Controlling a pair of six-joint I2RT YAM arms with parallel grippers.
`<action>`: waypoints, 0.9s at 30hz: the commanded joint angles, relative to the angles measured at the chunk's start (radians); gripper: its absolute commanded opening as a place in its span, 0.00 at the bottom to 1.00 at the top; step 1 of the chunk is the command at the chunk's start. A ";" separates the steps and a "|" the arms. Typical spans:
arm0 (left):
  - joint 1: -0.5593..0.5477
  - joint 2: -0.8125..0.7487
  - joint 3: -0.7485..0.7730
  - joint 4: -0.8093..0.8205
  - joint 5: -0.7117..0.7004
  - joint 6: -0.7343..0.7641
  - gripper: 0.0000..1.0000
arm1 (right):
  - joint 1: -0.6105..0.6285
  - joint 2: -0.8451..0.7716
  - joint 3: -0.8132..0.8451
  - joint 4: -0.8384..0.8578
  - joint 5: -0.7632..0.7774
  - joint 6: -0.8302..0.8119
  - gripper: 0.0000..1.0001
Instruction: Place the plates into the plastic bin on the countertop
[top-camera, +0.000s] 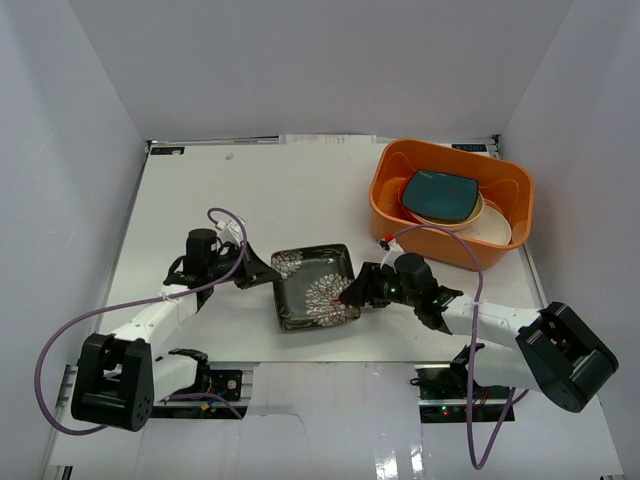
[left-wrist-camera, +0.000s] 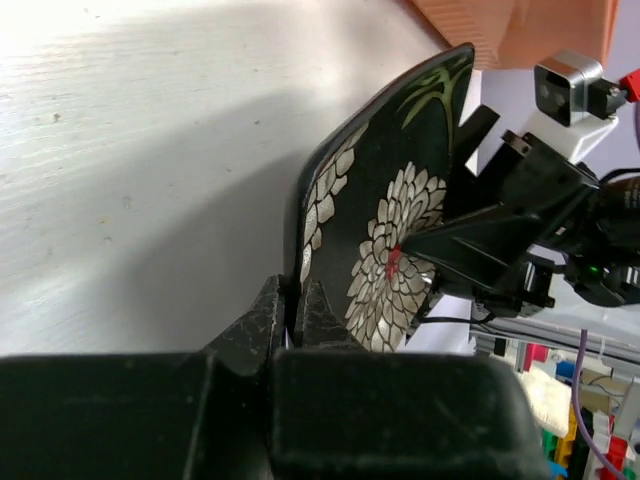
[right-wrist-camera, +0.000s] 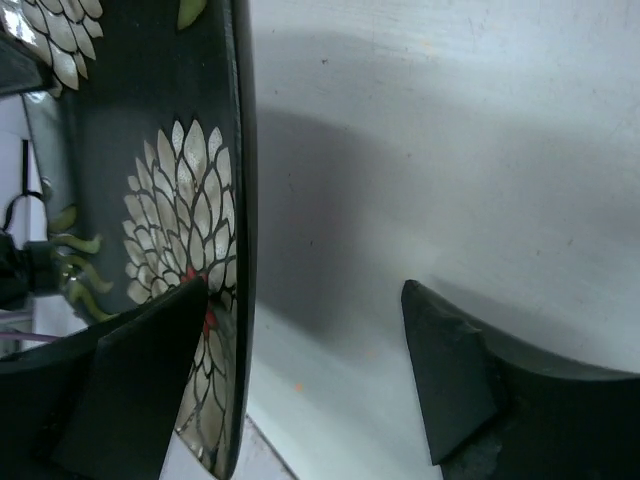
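Observation:
The square black floral plate is at the middle of the white countertop. My left gripper is shut on its left rim; in the left wrist view the jaws pinch the plate's edge. My right gripper is open at the plate's right edge. In the right wrist view one finger lies over the floral face and the other stands well apart from the underside. The orange plastic bin at the back right holds a square teal plate on yellow and cream plates.
White walls enclose the countertop on three sides. Purple cables loop from both arms near the front edge. The bin's corner shows just beyond the plate in the left wrist view.

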 joint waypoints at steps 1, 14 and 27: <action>-0.003 -0.054 0.057 0.133 0.210 -0.078 0.00 | 0.005 0.036 0.057 0.121 -0.009 0.025 0.59; -0.020 -0.085 0.233 0.236 0.267 -0.098 0.76 | -0.158 -0.259 0.282 -0.027 0.018 0.002 0.08; -0.115 -0.142 0.298 -0.048 0.118 0.211 0.98 | -0.890 -0.070 0.586 -0.134 -0.266 0.004 0.08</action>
